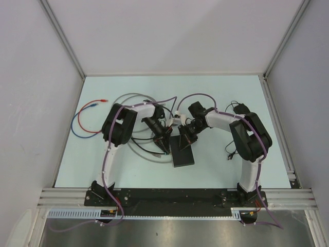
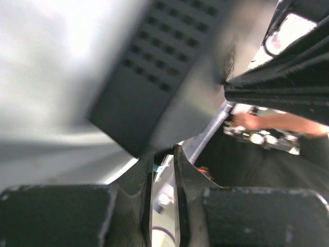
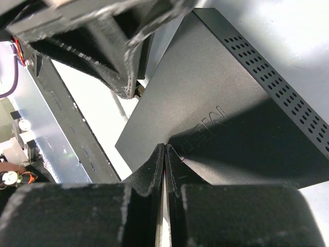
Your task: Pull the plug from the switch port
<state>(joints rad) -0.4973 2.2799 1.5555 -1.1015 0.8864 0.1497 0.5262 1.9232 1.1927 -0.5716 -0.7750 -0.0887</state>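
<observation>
The switch point(image 1: 184, 153) is a flat matte-black box lying in the middle of the table. It also shows in the left wrist view point(image 2: 149, 72) and in the right wrist view point(image 3: 221, 103). My right gripper point(image 1: 184, 138) is shut and empty, its tips point(image 3: 165, 146) pressing down on the switch's top. My left gripper point(image 1: 165, 145) is at the switch's left edge. Its fingers point(image 2: 163, 152) stand a narrow gap apart, closed on a small dark plug at their tips. The plug itself is mostly hidden. A grey cable point(image 3: 119, 110) runs away from that edge.
Grey cable loops point(image 1: 145, 153) lie left of the switch. A red cable point(image 1: 95, 105) and a blue cable point(image 1: 77, 131) lie at the far left. A black cable point(image 1: 234, 149) lies by the right arm. A metal rail point(image 1: 175, 195) runs along the near edge.
</observation>
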